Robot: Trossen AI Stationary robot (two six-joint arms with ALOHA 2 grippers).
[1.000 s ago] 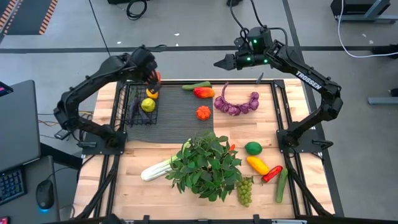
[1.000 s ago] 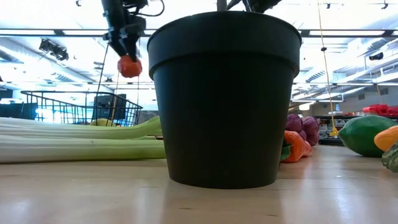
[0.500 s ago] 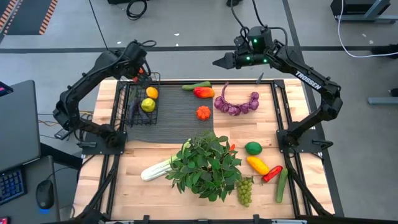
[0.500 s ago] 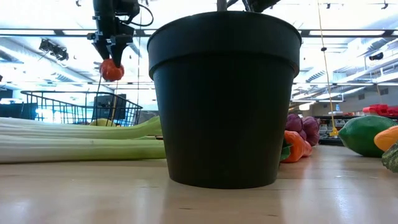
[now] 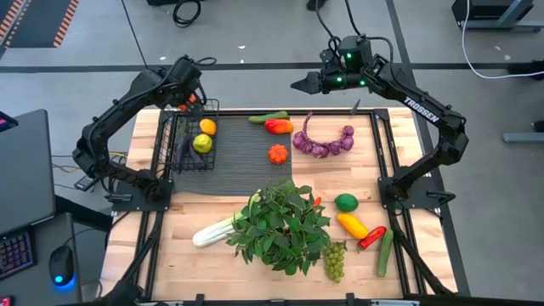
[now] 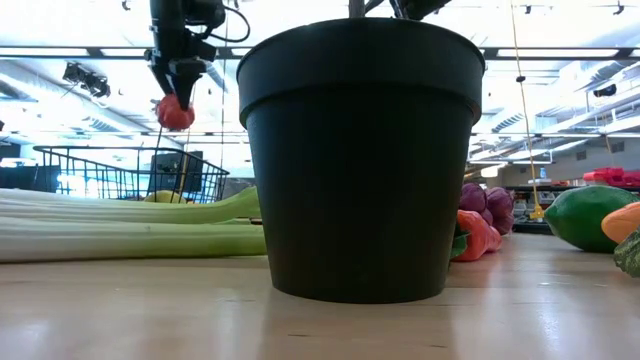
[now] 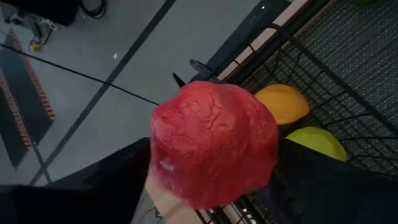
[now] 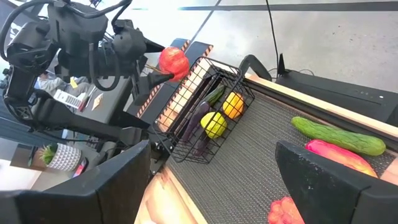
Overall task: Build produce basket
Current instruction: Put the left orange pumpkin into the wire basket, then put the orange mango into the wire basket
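My left gripper [image 5: 194, 100] hangs above the far left corner of the black wire basket [image 5: 180, 157] with a red round fruit [image 7: 214, 143] between its fingers. In the low view the red fruit [image 6: 175, 112] hangs well above the basket's rim [image 6: 120, 152]. In the basket lie an orange [image 5: 207, 127], a yellow-green fruit [image 5: 202, 143] and a dark purple piece [image 5: 184, 146]. My right gripper [image 5: 297, 86] stands open and holds nothing, high beyond the table's far edge. More produce lies on the mat and the table. My left gripper is opening around the red fruit between its two fingers, one on each side [image 7: 163, 155]. The fingers slant downward from the table's left side. The fruit is lifted clear, hanging at the fingertips [image 8: 155, 76] over the basket's far left corner.
A bushy potted plant [image 5: 280, 225] stands mid-table, celery [image 5: 212, 231] to its left. On the ribbed mat [image 5: 246, 166] lie a cucumber [image 5: 269, 117], a red pepper [image 5: 279, 127] and an orange pepper [image 5: 278, 154], and just right of the mat a purple bulb string [image 5: 323, 143]. Lime [image 5: 346, 202], yellow pepper [image 5: 352, 225] and grapes [image 5: 336, 259] lie near right.
My left gripper has swung toward the table's left edge with the red fruit, from above the basket's far right part to above its far left corner, and has turned a little. The fruit has stayed at about the same height.
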